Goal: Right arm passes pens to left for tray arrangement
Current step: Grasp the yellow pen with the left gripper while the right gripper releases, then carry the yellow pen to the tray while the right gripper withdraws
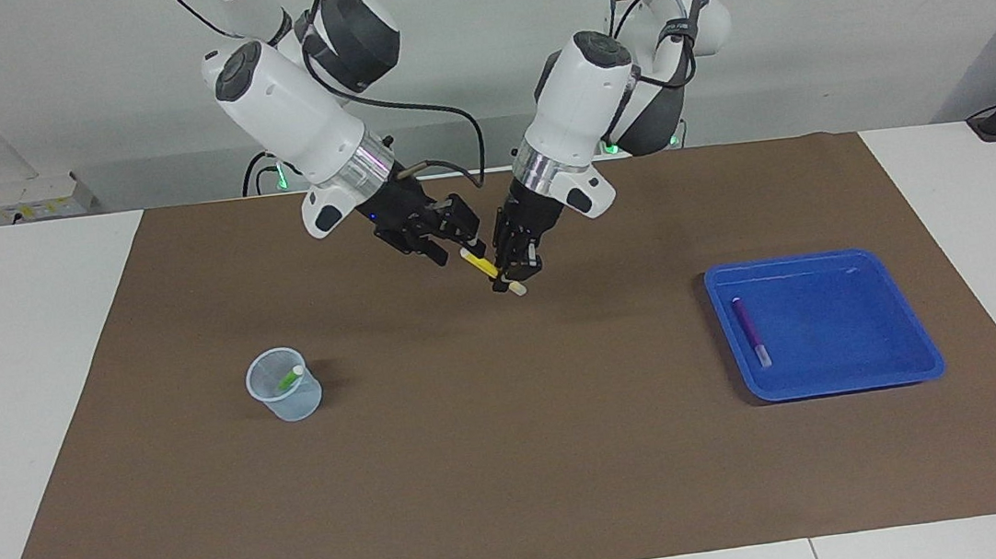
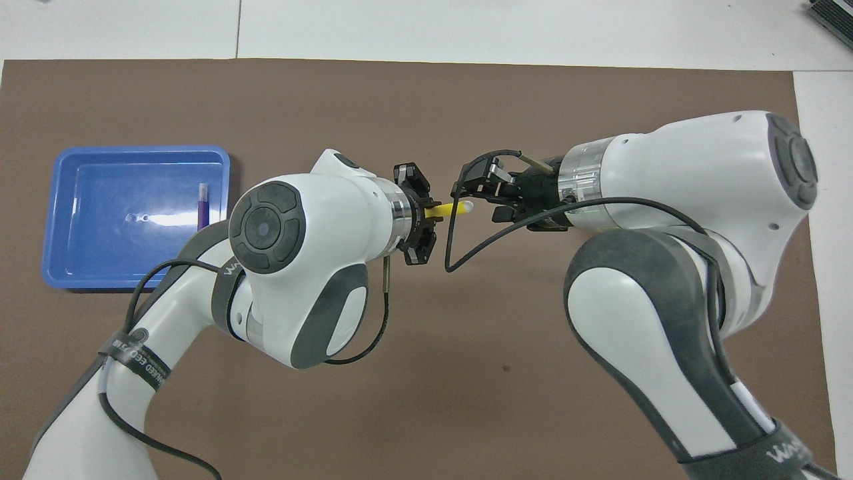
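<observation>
1. Nearest the robots, the left gripper [image 1: 512, 276] is clamped on the yellow pen [image 1: 483, 266], held in the air over the brown mat [image 1: 517, 463].
2. Just beside it, the right gripper [image 1: 448, 246] has spread fingers, clear of the pen.
3. Farther out, a green pen [image 1: 290, 376] stands in a translucent cup [image 1: 284, 385].
4. Toward the left arm's end, a purple pen [image 1: 751, 331] lies in the blue tray [image 1: 842, 378].

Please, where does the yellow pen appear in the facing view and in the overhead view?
Facing view: yellow pen near the centre, slanted, in the left gripper, over the brown mat.
Overhead view: yellow pen at centre, sticking out of the left gripper.
Shared landmark: blue tray.
</observation>
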Robot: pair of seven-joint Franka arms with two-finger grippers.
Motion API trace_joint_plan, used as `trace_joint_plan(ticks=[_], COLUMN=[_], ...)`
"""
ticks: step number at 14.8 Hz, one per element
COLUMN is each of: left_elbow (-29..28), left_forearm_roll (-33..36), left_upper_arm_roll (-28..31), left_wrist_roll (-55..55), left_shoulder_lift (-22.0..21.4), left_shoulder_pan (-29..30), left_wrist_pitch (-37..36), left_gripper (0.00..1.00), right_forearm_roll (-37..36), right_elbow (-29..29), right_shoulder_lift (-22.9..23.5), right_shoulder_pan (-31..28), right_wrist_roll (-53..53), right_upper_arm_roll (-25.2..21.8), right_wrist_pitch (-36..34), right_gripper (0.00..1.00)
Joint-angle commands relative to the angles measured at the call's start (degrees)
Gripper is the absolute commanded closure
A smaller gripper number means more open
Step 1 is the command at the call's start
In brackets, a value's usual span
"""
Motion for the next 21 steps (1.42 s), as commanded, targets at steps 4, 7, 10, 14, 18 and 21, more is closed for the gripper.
trace_joint_plan(ticks=[4,7,10,14,18,21], left_elbow=[0.7,0.7,1.9,1.9,1.9,1.2], left_forearm_roll=[0.1,0.1,0.1,0.1,3.4,6.9], left_upper_arm_roll=[0.5,0.5,0.6,0.6,0.6,0.6], left_wrist_roll=[13.7,25.0,39.2,56.7,70.3,81.1], left_shoulder_lift=[-1.0,-1.3,-1.5,-2.2,-2.6,-2.7], left_shoulder_pan=[5.0,9.3,14.4,22.5,27.9,31.6], left_wrist_pitch=[-9.3,-13.8,-20.3,-26.5,-29.2,-29.2], left_gripper=[1.0,1.0,1.0,1.0,1.0,1.0], right_forearm_roll=[-13.8,-23.1,-35.5,-44.8,-47.2,-48.8], right_elbow=[0.4,-0.2,0.0,-0.8,-1.7,-3.2], right_shoulder_lift=[0.2,1.1,4.7,7.5,8.3,8.3], right_shoulder_pan=[-6.9,-10.8,-10.9,-8.9,-9.0,-9.4], right_wrist_roll=[-17.4,-30.3,-34.3,-34.2,-34.3,-34.4], right_upper_arm_roll=[0.3,0.3,0.4,0.4,0.4,0.4], right_wrist_pitch=[-5.4,-7.9,-6.9,-7.0,-6.8,-5.6], right_gripper=[0.18,0.18,0.18,0.18,0.19,0.24])
